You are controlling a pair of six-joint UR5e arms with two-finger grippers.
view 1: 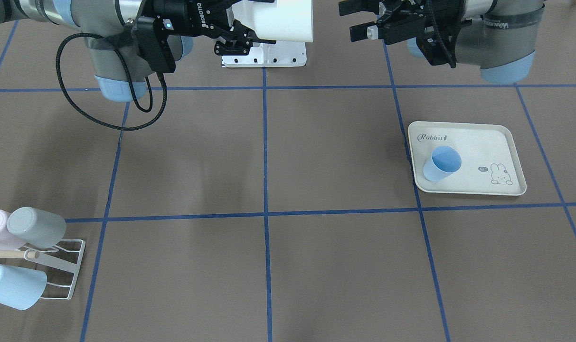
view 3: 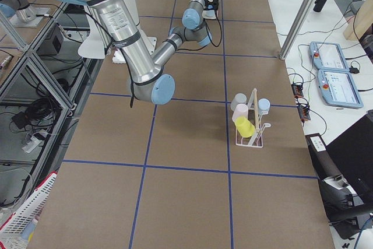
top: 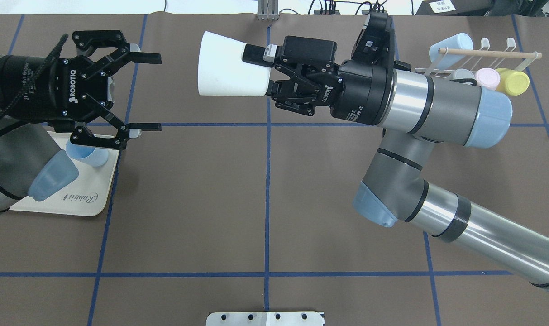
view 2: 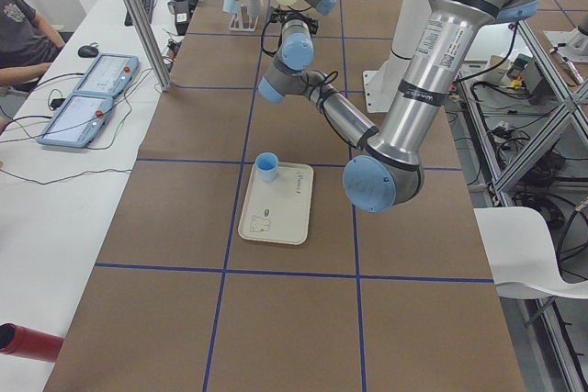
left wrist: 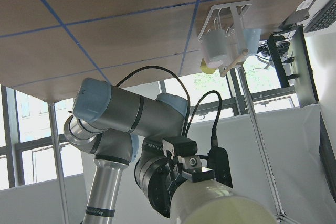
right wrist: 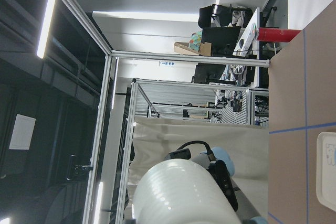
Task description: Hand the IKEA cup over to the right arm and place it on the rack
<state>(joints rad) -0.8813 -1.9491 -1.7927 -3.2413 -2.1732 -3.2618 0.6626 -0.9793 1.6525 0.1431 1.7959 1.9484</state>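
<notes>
The brown table (top: 265, 203), gridded with blue tape, carries everything. The right arm (top: 437, 108) reaches toward the middle. Its tool (top: 264, 71) is clamped on the narrow end of the white IKEA cup (top: 229, 65), which hangs on its side above the table with its mouth toward the left tool (top: 152, 92). The left tool is well apart from the cup, spread wide and empty. Below it lies the cream tray (view 1: 477, 142), with a small blue cup (view 1: 442, 164) standing on it. The rack (top: 491, 53) stands at the far right corner, well apart from the held cup, and carries pale blue, pink and yellow cups.
</notes>
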